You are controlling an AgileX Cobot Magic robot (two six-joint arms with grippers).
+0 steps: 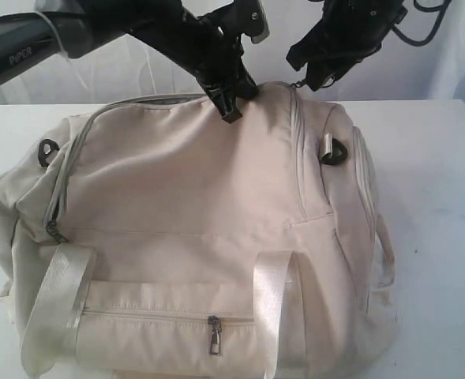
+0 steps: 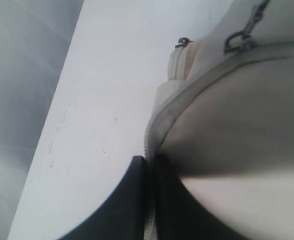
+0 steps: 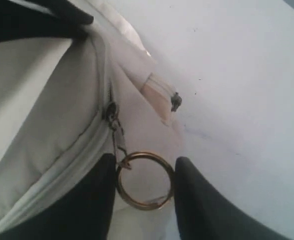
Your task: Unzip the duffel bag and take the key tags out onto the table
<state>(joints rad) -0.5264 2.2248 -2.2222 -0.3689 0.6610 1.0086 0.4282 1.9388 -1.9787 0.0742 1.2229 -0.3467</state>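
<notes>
Since it takes up most of the white surface (image 1: 437,197), the duffel bag (image 1: 200,205) is entered first.

Item 1, duffel bag: cream-beige fabric, front face toward the exterior camera. Two pale webbing straps (image 1: 58,300) run down the front, one on either side of the front pocket zip (image 1: 161,314). That zip is closed, with a silver puller (image 1: 214,335) hanging from it. A dark loop (image 1: 332,150) sits at each end of the bag.

Item 2, main zip (image 1: 137,101): grey tape that climbs the bag's left end and follows the top rear edge. It is closed along the stretch that shows.

Item 3, left claw (image 1: 230,106): down on the bag's top edge, near the middle. It is clenched, its dark fingers (image 2: 132,200) pressed almost together on the zip seam, pinching the bag there.

Item 4, right claw (image 1: 311,75): just above the bag's top right shoulder. Its fingers (image 3: 196,200) stand apart and grasp a metal ring (image 3: 146,205) across its width, the rim touching both.

Item 5, metal ring: brass-coloured, joined by a thin zip pull (image 3: 118,137) to the slider on the bag's seam.

Item 6, end pocket puller (image 3: 175,101): small and dark, close to the surface.
</notes>
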